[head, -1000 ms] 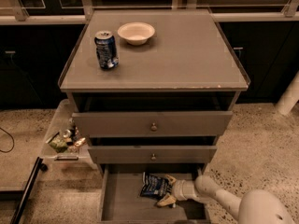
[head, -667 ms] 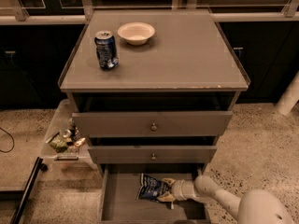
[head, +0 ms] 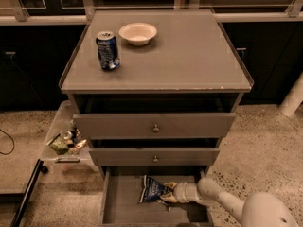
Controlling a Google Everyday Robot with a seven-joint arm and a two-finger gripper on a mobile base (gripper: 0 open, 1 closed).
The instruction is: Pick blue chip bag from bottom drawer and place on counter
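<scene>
The blue chip bag [head: 153, 190] lies in the open bottom drawer [head: 120, 207], tilted and pushed up toward the drawer's back. My gripper [head: 168, 197] reaches in from the lower right and sits right at the bag's right edge, its tips touching the bag. The arm [head: 222, 202] runs out to the bottom right corner. The counter [head: 189, 56] is the grey top of the cabinet, above the two upper drawers.
A blue-and-silver soda can [head: 107, 50] and a white bowl [head: 138, 33] stand on the counter's back left. The two upper drawers [head: 154, 125] stand slightly pulled out above the bottom one. A low tray [head: 64, 143] with small items sits on the floor at the left.
The gripper has closed on the blue chip bag inside the bottom drawer, and the bag has tilted up.
</scene>
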